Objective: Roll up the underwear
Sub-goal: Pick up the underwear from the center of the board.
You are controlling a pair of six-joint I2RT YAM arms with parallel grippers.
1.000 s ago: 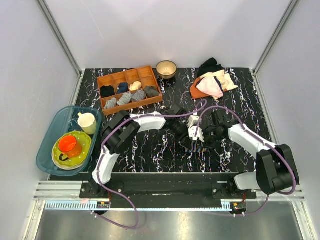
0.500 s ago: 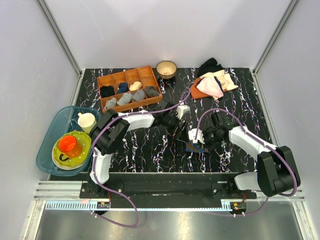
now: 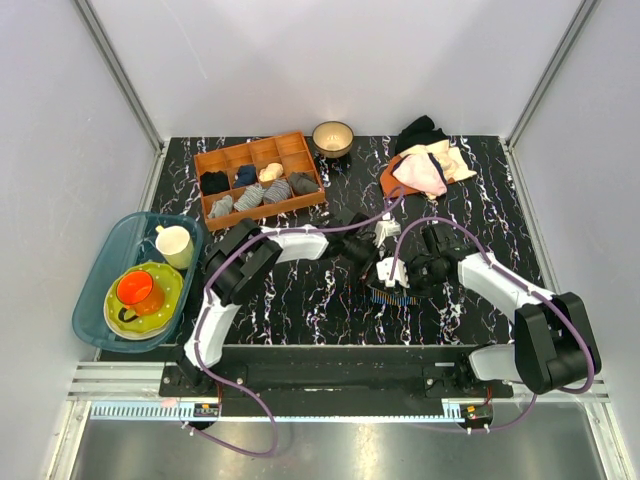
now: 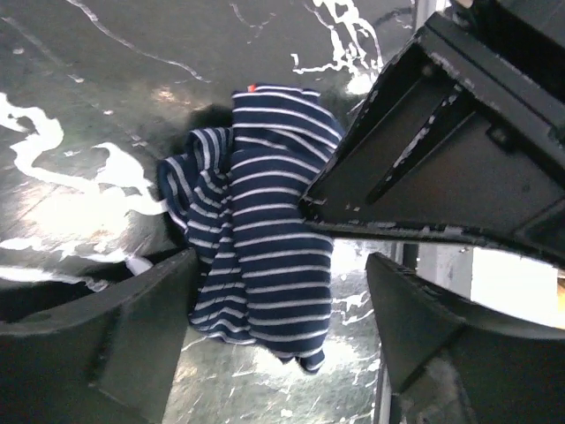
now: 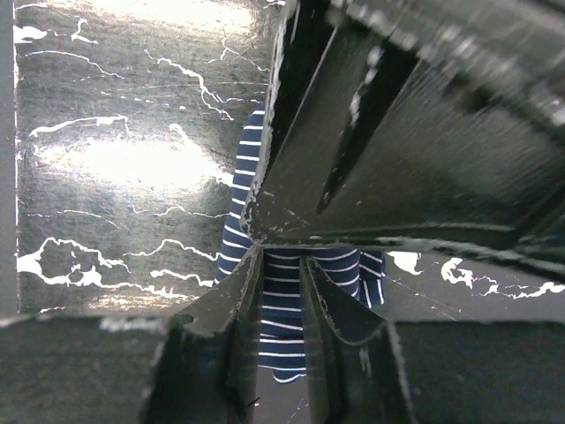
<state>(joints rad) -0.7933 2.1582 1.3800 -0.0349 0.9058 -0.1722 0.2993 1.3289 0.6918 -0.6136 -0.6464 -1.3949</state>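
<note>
The right hand (image 5: 281, 256) has its two fingers drawn almost together. Their tips pinch a fold of the underwear (image 5: 282, 340), and a narrow strip of navy cloth with pale stripes shows in the slit between them. The left hand (image 4: 281, 261) is spread wide, one finger on each side of the bunched cloth, neither plainly touching it.

The left wrist camera shows what the overhead one cannot. The cloth lies in a loose, crumpled heap on the bench (image 4: 79, 53), with a speck of red at its far edge and a right finger pressed onto its upper right side. The right wrist view is largely blocked by the dark body of the left hand just above its own fingers.

From overhead the two hands crowd together mid-bench, with the cloth peeking out on their near side. Bare dark marble lies to their left. The wooden divider tray (image 3: 270, 210), the bowl (image 3: 332, 136) and a heap of garments (image 3: 425, 165) sit well apart along the far edge. A blue tub (image 3: 110, 240) sits at the left edge.
</note>
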